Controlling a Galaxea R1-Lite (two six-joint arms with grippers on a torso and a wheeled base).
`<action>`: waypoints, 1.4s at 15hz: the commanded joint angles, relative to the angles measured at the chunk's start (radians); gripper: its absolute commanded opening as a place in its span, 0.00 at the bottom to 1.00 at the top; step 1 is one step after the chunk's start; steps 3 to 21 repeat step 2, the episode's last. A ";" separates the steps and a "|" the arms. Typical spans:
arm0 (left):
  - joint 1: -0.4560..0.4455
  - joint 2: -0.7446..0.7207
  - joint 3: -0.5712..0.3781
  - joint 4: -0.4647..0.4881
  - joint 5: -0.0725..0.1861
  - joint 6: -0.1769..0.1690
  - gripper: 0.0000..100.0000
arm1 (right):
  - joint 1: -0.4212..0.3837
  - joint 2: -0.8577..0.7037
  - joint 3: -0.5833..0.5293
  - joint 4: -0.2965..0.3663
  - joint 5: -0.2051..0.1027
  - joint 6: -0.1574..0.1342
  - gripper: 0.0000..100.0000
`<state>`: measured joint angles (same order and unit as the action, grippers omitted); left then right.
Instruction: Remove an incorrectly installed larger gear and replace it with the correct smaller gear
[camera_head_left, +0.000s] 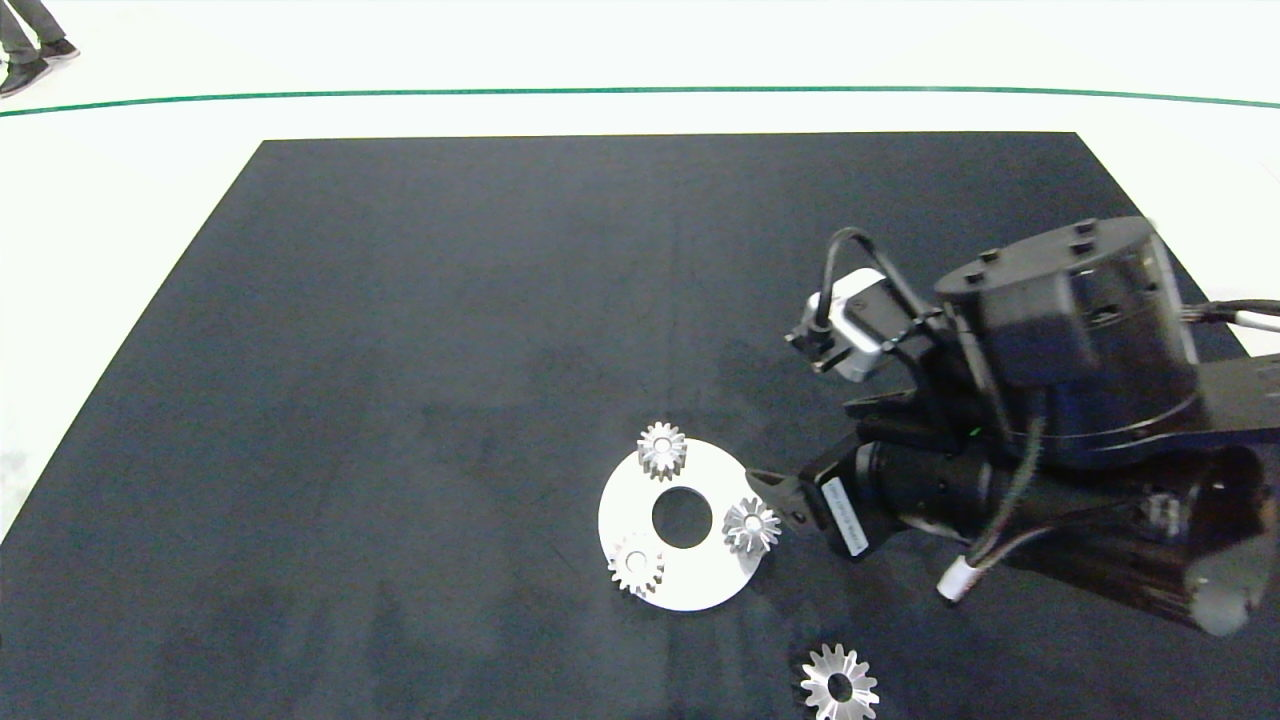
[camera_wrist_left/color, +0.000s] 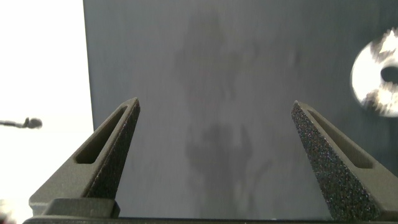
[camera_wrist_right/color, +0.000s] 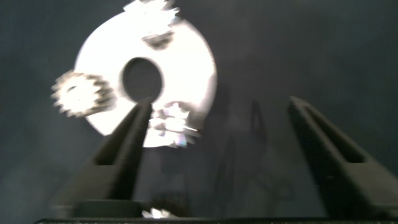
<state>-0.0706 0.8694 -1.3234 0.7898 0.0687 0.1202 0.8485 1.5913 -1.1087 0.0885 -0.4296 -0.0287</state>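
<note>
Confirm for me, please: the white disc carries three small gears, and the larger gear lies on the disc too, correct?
Not quite. The white disc does carry three small gears, but the larger gear lies off it, on the black mat near the table's front edge, as the head view shows.

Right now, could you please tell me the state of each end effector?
Left end effector: open, holding nothing, over bare mat.
Right end effector: open, holding nothing, beside the smaller gear on the white disc.

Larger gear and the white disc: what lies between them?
Nothing; the head view shows bare black mat between the larger gear and the white disc.
</note>
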 joint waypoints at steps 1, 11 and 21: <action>0.006 -0.030 0.038 -0.023 0.003 0.007 1.00 | -0.045 -0.501 0.302 -0.110 -0.204 -0.043 1.00; -0.003 -0.056 0.044 -0.055 -0.001 0.001 1.00 | -0.088 -0.639 0.360 -0.107 -0.227 -0.103 1.00; -0.003 -0.056 0.044 -0.055 -0.001 0.001 1.00 | -0.088 -0.639 0.360 -0.107 -0.227 -0.103 1.00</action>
